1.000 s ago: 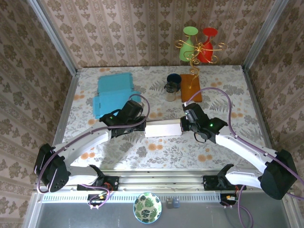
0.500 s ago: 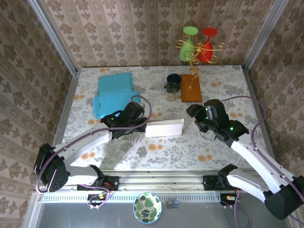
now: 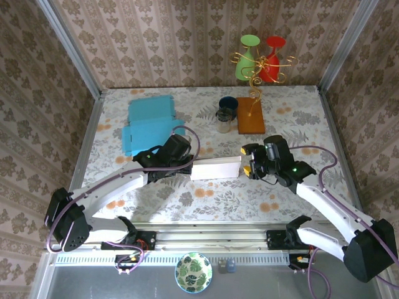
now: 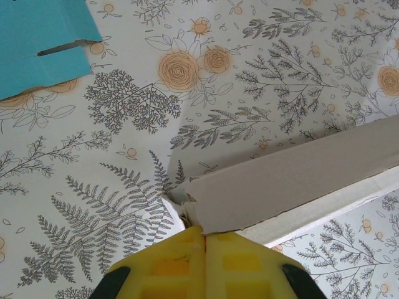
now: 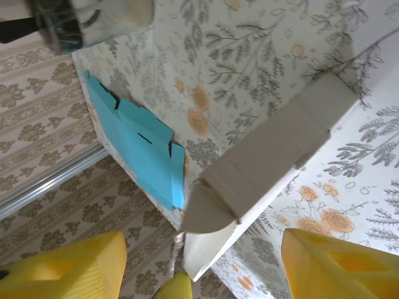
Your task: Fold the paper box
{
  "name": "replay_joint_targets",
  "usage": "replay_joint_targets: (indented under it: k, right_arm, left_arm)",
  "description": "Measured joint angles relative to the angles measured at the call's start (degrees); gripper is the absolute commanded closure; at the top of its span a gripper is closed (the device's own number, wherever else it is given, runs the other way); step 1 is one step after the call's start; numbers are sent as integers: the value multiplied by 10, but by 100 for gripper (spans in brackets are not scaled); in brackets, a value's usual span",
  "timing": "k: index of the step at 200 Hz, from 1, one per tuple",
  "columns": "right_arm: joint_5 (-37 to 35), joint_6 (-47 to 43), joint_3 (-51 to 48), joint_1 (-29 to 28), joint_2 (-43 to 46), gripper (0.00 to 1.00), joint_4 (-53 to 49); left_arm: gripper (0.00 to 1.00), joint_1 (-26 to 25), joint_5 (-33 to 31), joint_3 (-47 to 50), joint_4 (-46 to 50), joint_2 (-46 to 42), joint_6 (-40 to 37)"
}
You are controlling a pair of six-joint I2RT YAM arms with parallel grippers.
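Top view, paper box (image 3: 215,168) at frame centre, left gripper (image 3: 189,167) clenched on its left end, right gripper (image 3: 247,161) released just beside its right end, left wrist view, yellow fingers (image 4: 181,255) pinching a box flap at bottom centre, right wrist view, box mid-frame, jaws standing wide.

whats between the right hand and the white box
Nothing but bare floral tablecloth: in the top view a narrow strip separates the open right hand from the white folded paper box.

overhead view looks down; 2 close wrist views share the box (image 3: 215,168).
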State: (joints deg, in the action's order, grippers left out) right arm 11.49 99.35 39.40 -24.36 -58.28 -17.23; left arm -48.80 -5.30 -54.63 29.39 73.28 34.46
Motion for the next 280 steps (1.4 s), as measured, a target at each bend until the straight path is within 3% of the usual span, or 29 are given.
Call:
replay_joint_targets:
  k: [49, 115, 179, 206, 242, 280]
  right_arm:
    - [13, 16, -13, 0, -14, 38, 28]
    - [15, 17, -28, 0, -15, 61, 57]
    - [15, 9, -39, 0, -15, 72, 70]
    - [14, 0, -39, 0, -17, 74, 70]
    - [14, -6, -40, 0, -18, 75, 68]
    - [13, -15, -40, 1, -18, 75, 68]
  left_arm:
    - [100, -1, -2, -3, 4, 2, 0]
    - [100, -3, -5, -4, 6, 3, 0]
    - [100, -3, -3, -4, 8, 3, 0]
    - [92, -3, -3, -4, 8, 2, 1]
    - [70, -3, 1, -4, 24, -2, 17]
    - [56, 5, 35, -4, 45, -26, 46]
